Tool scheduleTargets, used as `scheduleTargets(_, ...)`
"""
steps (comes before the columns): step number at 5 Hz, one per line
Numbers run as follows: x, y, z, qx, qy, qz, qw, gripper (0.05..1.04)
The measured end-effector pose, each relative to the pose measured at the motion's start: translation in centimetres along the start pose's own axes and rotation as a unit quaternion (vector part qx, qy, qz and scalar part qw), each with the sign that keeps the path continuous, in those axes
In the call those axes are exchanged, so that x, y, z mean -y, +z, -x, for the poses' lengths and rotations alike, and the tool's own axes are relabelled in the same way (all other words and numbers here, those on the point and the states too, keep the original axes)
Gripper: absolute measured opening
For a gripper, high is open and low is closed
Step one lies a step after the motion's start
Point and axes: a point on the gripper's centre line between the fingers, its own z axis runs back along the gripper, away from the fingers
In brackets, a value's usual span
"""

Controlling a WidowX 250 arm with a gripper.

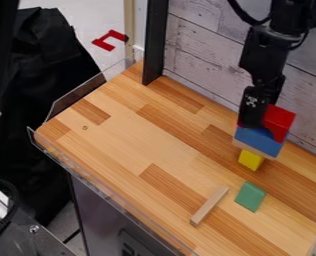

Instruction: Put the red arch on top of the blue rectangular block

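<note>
The black gripper (253,116) hangs at the right of the camera view, in front of the left end of the red arch (279,120) and hiding part of it. Red shows only on the right side of the gripper. Directly below the arch is the blue rectangular block (259,140), and the arch's right part overlaps the block's upper face. Whether the arch bears fully on the block cannot be told. A thin wooden plank (268,155) lies under the blue block, and a yellow block (251,159) is beneath the plank.
In front of the stack, a green block (250,196) and a narrow wooden stick (209,205) lie on the wooden table (120,140). A plank wall (204,60) stands behind, with a black post (155,42) at the back edge. Clear guards (77,95) line the left edge.
</note>
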Motion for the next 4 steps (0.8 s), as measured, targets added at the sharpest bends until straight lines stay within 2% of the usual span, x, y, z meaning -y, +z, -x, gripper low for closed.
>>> scheduleTargets(1,-0.8,2.1,-0.6,-0.008,0.0,0.023,0.9997,0.999)
scheduleTargets(2,-1.6,5.1,-0.7,-0.034,-0.008,0.058,0.9977,0.999)
scheduleTargets(3,-2.7,7.5,-2.1,-0.044,-0.031,0.085,0.9949,0.999)
scheduleTargets(4,-3.5,7.7,-4.8,-0.025,-0.116,0.1,0.9879,0.999)
